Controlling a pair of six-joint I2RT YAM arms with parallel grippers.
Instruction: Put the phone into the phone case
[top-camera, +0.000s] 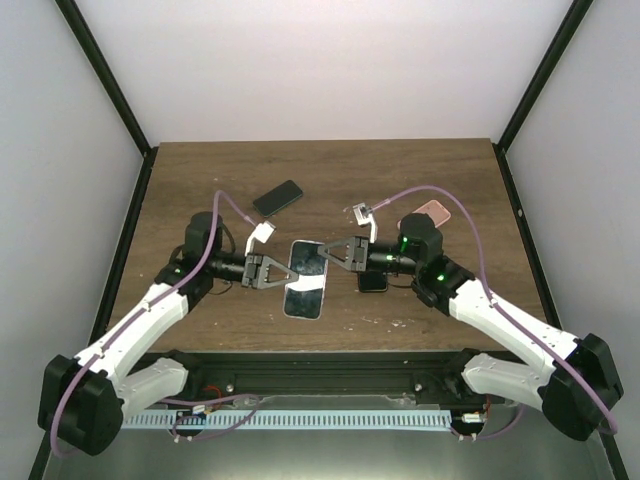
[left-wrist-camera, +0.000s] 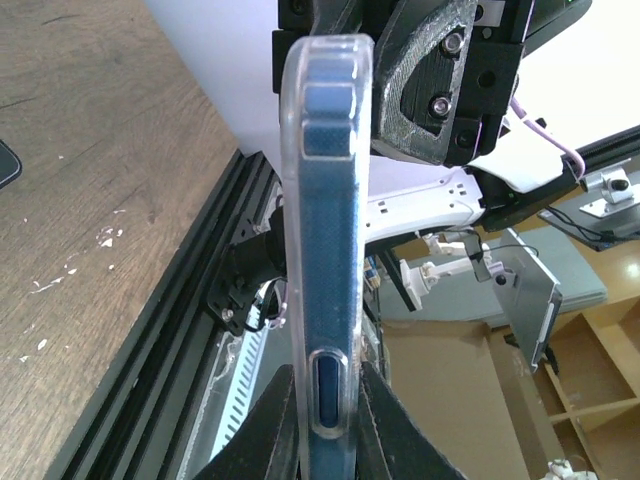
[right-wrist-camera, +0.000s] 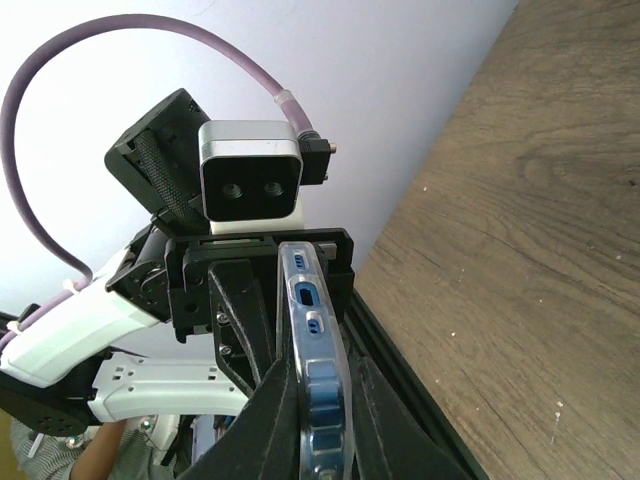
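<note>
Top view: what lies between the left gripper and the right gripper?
The phone, in its clear case, spans the gap between left gripper and right gripper. The top view shows this; each wrist view shows it edge-on.

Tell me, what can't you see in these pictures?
- Phone screen: wrist views show only its edge.
- Clear case sides: top view, covered by left tool and right tool.
- Dark phone: top view, partly under right arm.

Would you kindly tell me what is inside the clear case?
A blue phone shows through the clear case wall. Only this edge is visible in the wrist views; whether it is fully seated cannot be seen.
</note>
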